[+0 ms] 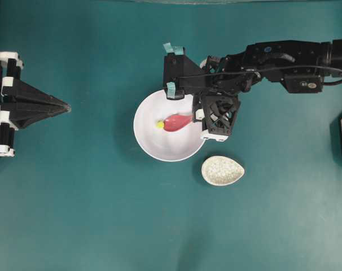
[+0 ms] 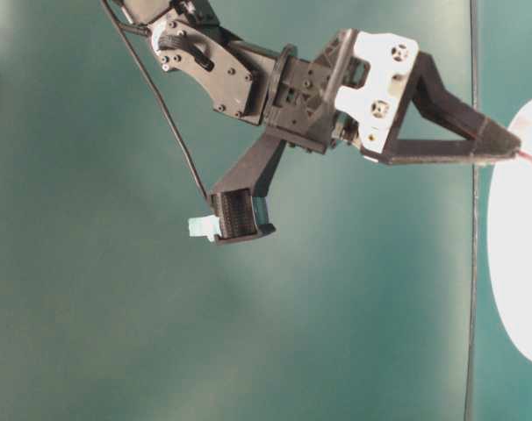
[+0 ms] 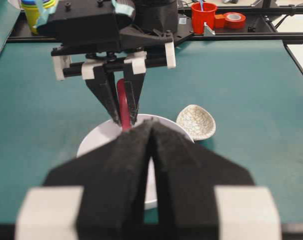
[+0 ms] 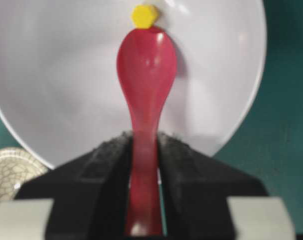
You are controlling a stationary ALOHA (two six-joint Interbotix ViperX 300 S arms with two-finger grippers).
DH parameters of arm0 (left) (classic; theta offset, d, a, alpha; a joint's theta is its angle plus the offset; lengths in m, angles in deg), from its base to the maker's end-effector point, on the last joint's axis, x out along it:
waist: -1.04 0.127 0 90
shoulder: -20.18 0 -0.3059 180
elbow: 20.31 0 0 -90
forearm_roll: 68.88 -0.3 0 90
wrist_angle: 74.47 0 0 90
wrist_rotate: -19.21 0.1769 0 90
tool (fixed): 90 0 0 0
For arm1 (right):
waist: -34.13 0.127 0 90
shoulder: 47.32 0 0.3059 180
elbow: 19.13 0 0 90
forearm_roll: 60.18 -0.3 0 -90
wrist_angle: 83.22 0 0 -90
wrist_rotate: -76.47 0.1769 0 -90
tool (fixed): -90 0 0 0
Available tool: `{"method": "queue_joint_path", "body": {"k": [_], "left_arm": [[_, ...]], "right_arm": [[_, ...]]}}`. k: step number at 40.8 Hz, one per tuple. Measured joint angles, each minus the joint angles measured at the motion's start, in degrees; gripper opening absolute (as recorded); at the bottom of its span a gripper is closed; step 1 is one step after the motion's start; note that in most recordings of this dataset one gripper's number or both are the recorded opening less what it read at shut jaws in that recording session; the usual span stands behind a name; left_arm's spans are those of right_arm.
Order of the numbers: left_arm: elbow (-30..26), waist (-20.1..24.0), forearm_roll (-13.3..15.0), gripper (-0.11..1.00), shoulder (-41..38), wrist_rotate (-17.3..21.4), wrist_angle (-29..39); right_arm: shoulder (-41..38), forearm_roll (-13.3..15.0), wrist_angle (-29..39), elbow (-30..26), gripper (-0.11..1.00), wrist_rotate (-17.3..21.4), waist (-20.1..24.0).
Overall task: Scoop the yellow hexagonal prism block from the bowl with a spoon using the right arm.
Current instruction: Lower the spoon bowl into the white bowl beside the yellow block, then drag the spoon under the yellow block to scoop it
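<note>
The white bowl (image 1: 145, 141) sits mid-table. Inside it lies the tiny yellow hexagonal prism block (image 1: 160, 124), right at the tip of the pink-red spoon (image 1: 175, 123). My right gripper (image 1: 194, 115) is shut on the spoon's handle at the bowl's right rim. In the right wrist view the scoop (image 4: 146, 65) points away from the gripper (image 4: 144, 137), and the block (image 4: 144, 16) rests on the bowl (image 4: 66, 75) just past the scoop's front edge, touching it. My left gripper (image 1: 64, 106) is shut and empty at the far left, well away from the bowl (image 3: 99, 140).
A speckled oval spoon rest (image 1: 222, 170) lies just right of and below the bowl. The left wrist view shows a red cup (image 3: 204, 15) and a tape roll (image 3: 235, 19) beyond the table's far edge.
</note>
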Motion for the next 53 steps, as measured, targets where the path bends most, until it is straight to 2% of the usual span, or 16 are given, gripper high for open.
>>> {"method": "queue_joint_path", "body": {"k": [24, 36, 53], "left_arm": [[0.09, 0.00, -0.09, -0.01, 0.00, 0.00, 0.00], [0.09, 0.00, -0.09, -0.01, 0.00, 0.70, 0.00], [0.09, 0.00, -0.09, -0.01, 0.00, 0.70, 0.00]], "right_arm": [[-0.18, -0.70, -4.22, -0.09, 0.22, 0.00, 0.26], [-1.14, -1.32, -4.31, -1.49, 0.22, 0.00, 1.76], [-1.67, -0.53, -4.83, -3.96, 0.22, 0.00, 2.02]]}}
